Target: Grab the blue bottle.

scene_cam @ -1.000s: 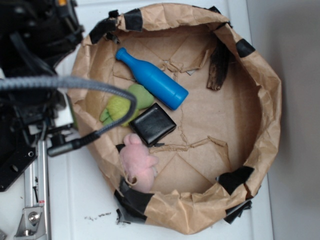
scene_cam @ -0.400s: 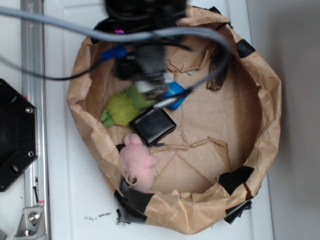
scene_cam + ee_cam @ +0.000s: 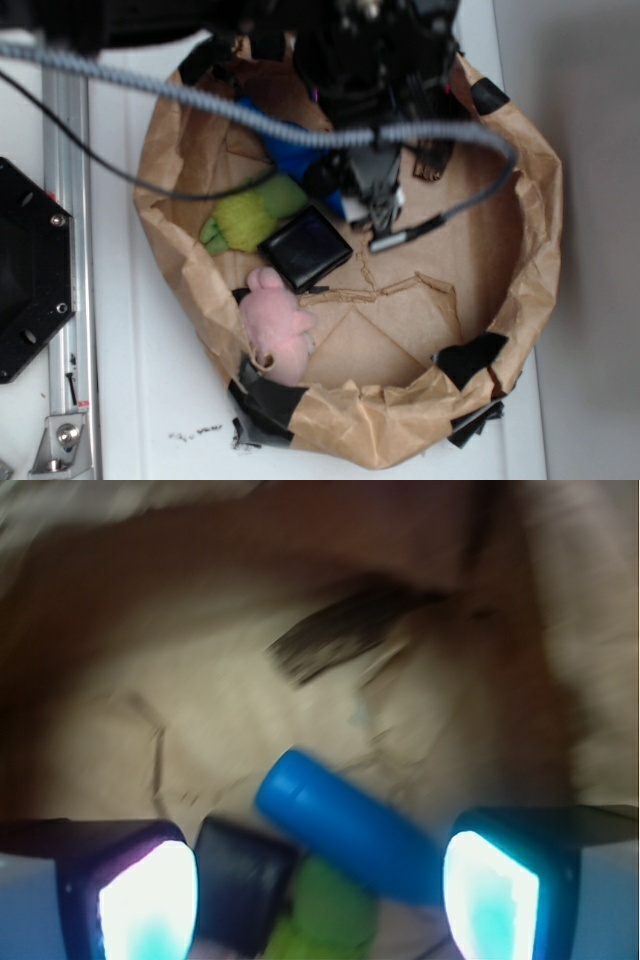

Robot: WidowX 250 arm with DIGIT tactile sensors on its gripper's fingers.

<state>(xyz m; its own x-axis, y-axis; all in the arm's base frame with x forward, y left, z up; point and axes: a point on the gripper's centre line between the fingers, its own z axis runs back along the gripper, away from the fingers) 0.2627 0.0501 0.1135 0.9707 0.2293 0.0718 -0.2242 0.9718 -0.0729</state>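
End effector (image 3: 320, 880) has its fingers (image 3: 490, 895) spread wide apart, hanging over the paper bowl (image 3: 530, 190) with nothing between them yet. The blue bottle (image 3: 345, 825) lies just below, its flat end pointing up-left in the wrist view and its other end near the right finger. A black box (image 3: 305, 247) and a green plush (image 3: 250, 215) sit beside it; a pink plush (image 3: 275, 325) rests nearer, by the rim. It's all on the white desk (image 3: 150, 400).
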